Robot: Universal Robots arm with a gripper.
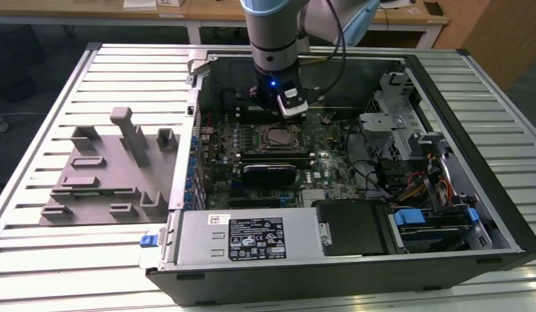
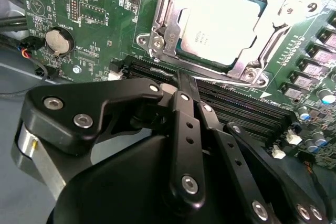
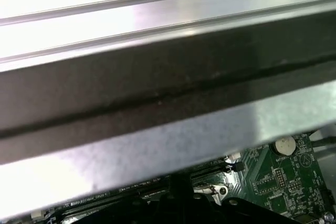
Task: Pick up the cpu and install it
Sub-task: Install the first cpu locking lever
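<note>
Inside the open computer case (image 1: 502,221), the arm reaches down over the green motherboard (image 2: 100,19), with the case's far wall close behind it and drive cages and cables crowding the exterior view's right. On the slatted table (image 1: 42,78) beside the case stands a grey tray (image 1: 107,172). The cpu (image 2: 226,27) lies seated in the socket frame (image 2: 157,38), silver top up. The gripper (image 2: 186,85) hangs just beside the socket over the memory slots (image 2: 247,106), fingers pressed together, holding nothing.
</note>
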